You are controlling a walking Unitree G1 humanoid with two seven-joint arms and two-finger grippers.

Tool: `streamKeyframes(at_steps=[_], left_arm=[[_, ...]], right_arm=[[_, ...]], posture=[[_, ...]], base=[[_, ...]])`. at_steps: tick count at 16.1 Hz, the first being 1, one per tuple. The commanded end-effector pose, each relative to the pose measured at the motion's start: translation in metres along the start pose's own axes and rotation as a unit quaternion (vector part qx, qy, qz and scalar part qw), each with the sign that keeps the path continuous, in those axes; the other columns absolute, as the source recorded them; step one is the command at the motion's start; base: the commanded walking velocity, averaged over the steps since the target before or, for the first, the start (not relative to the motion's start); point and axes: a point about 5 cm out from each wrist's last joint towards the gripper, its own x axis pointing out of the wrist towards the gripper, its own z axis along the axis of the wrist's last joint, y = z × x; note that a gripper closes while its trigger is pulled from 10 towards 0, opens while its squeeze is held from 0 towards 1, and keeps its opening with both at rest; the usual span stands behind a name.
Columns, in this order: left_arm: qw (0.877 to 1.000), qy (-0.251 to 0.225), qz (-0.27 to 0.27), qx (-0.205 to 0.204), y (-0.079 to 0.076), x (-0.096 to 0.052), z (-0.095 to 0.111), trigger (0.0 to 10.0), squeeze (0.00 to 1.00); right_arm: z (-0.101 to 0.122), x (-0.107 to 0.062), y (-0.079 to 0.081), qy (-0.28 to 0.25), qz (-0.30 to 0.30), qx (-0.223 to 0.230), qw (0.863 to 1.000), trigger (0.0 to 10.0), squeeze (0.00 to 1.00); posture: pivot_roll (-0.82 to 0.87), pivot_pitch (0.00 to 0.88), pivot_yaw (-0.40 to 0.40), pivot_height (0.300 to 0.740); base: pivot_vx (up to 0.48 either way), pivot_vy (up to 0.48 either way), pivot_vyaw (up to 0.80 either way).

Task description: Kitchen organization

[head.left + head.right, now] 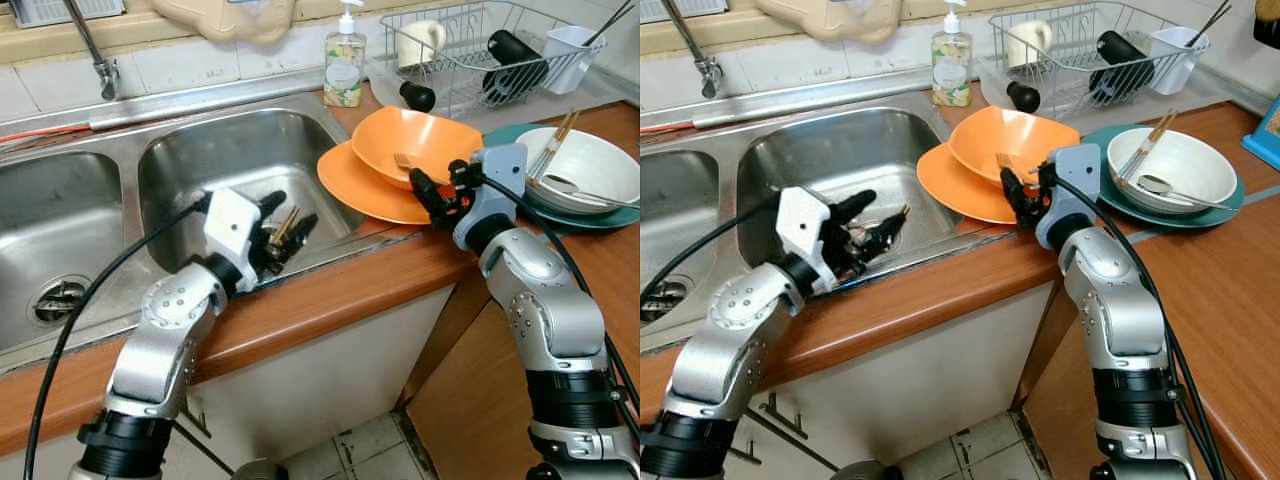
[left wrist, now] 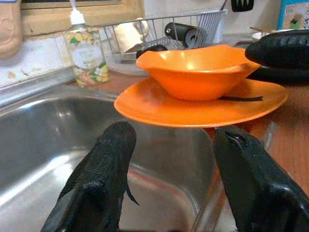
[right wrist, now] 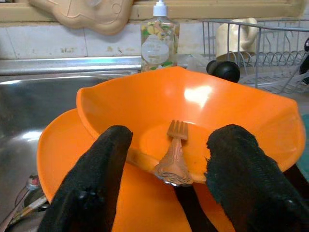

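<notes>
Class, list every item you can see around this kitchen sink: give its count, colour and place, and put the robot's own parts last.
Stainless steel double sink: one, silver, set in the wooden counter.
Cutlery: a few pieces, in the right basin.
Orange plastic bowl: one, on the plate.
Orange round plate: one, at the basin's edge.
Fork: one, copper-toned, in the orange bowl.
White bowl: one, on a teal plate, holding chopsticks.
Soap bottle: one, clear, behind the sink.
Wire dish rack: one, back right.
Left pincer: black, open, over the right basin.
Right pincer: black, open, at the fork.
</notes>
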Motion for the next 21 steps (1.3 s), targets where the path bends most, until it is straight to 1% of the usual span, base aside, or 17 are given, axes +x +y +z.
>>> streamKeyframes(at_steps=[1,3,6,12,15,17,19,20,21], left_arm=[[1.0,0.003,0.001,0.01,-0.001,-0.001,0.003,10.0,0.0],[1.0,0.007,-0.004,0.016,-0.004,0.001,0.004,10.0,0.0],[0.999,0.016,-0.01,0.029,-0.007,0.003,0.003,10.0,0.0],[0.999,0.023,-0.011,0.041,-0.007,0.006,0.003,10.0,0.0],[0.999,0.021,-0.009,0.048,-0.006,0.006,0.005,10.0,0.0],[0.997,0.011,-0.003,0.072,-0.004,0.008,0.009,10.0,0.0],[0.992,0.008,-0.002,0.127,-0.001,0.011,0.016,10.0,0.0],[0.986,0.002,-0.004,0.164,0.001,0.013,0.021,10.0,0.0],[0.982,-0.009,-0.008,0.189,0.002,0.016,0.027,10.0,0.0]], right_arm=[[-0.001,0.002,-0.001,0.0,-0.006,0.005,1.0,0.0,0.0],[0.0,0.004,-0.003,-0.003,-0.012,0.014,1.0,0.0,0.0],[-0.001,0.005,-0.003,-0.001,-0.013,0.016,1.0,0.0,0.0],[0.0,0.005,-0.002,-0.003,-0.012,0.014,1.0,0.0,0.0],[0.004,0.005,-0.002,-0.008,-0.01,0.011,1.0,0.0,0.0],[0.016,0.005,-0.002,-0.025,-0.002,0.005,1.0,0.0,0.0],[0.03,0.003,0.005,-0.044,0.033,-0.001,0.999,0.0,0.0],[0.038,0.001,0.012,-0.054,0.066,-0.007,0.996,0.0,0.0],[0.043,-0.001,0.019,-0.06,0.096,-0.01,0.994,0.0,0.0]], posture=[[0.01,0.0,0.037,0.74],[0.01,0.0,0.041,0.74],[0.01,0.0,0.045,0.74],[0.01,0.0,0.047,0.74],[0.01,0.0,0.047,0.74],[0.01,0.0,0.045,0.74],[0.01,0.0,0.044,0.74],[0.01,0.0,0.043,0.74],[0.01,0.0,0.042,0.74]], base=[[0.0,0.0,0.0],[0.0,0.0,0.0],[0.0,0.0,0.0],[0.0,0.0,0.0],[0.0,0.0,0.0],[0.0,0.0,0.0],[0.0,0.0,0.0],[0.0,0.0,0.0],[0.0,0.0,0.0]])
